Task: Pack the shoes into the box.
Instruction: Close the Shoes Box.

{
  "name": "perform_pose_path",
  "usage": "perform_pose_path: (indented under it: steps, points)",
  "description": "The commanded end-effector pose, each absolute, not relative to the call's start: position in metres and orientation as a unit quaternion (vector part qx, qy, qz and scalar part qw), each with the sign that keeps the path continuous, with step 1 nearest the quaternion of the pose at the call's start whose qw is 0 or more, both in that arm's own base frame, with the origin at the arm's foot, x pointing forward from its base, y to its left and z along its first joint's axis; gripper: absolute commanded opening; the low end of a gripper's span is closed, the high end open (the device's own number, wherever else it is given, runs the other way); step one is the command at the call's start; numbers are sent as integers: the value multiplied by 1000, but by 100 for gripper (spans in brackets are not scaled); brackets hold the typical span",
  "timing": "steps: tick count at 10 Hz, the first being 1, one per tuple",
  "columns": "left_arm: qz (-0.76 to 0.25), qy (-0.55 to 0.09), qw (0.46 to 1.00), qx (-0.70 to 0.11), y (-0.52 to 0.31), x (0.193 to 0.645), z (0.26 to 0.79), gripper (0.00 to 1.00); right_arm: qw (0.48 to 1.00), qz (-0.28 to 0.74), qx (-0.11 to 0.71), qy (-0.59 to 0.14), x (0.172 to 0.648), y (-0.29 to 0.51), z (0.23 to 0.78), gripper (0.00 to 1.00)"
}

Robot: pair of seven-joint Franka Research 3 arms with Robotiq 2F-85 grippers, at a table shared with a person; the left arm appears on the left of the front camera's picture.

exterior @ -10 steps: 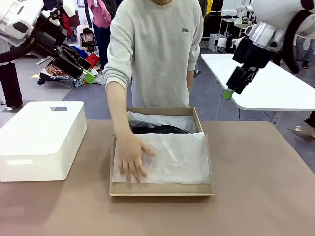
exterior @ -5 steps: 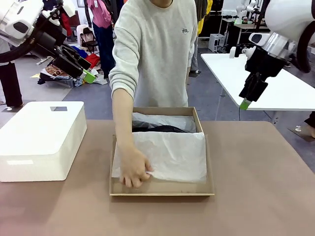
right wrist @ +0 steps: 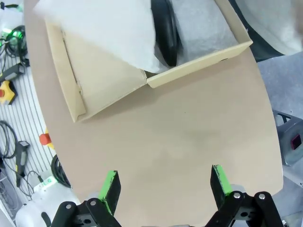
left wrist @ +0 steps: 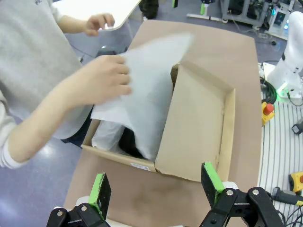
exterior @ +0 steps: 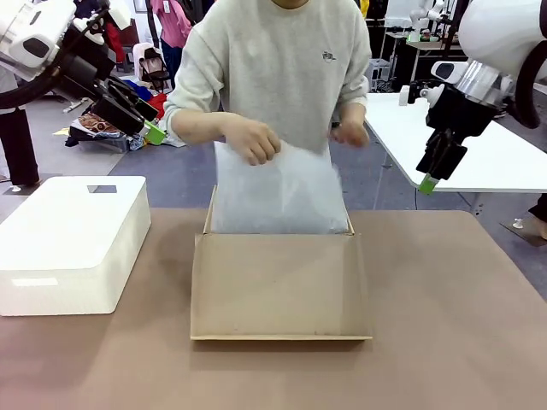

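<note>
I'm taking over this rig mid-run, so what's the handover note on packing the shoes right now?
Left gripper: open, raised, holding nothing.
Right gripper: open, raised, holding nothing.
Brown cardboard shoebox sits open mid-table, lid flap toward the robot.
Glossy black leather shoes: black leather shows inside; both in, unclear.
Person's hand holds the white tissue paper up over them.
To do: tissue down, lid shut.

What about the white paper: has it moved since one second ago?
Yes. The white paper was lying flat in the box; now a hand holds it up over the box's far end.
</note>
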State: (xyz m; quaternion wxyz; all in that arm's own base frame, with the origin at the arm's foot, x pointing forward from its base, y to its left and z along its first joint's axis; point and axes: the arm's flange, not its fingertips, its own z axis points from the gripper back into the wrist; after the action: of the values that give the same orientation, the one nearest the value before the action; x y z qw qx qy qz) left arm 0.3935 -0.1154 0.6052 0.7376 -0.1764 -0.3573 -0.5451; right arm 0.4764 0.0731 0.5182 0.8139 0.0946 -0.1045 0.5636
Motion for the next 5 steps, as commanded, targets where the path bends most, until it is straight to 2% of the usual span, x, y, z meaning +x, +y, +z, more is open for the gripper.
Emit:
perform_pose_path:
  steps: [1,2,3,5]
  points:
    - [-546,-363,732,-185,-115,394,606,100,814,562,99,-110,477,74,520,100]
    - [-546,-363,732,-185,-115,394,606,100,814,564,95,-104,476,73,518,100]
    - [-546,-363,732,-185,-115,394,606,100,774,605,105,-155,475,72,519,100]
    - [-546,-363,732,-185,-115,394,606,100,710,659,147,-198,473,62,515,100]
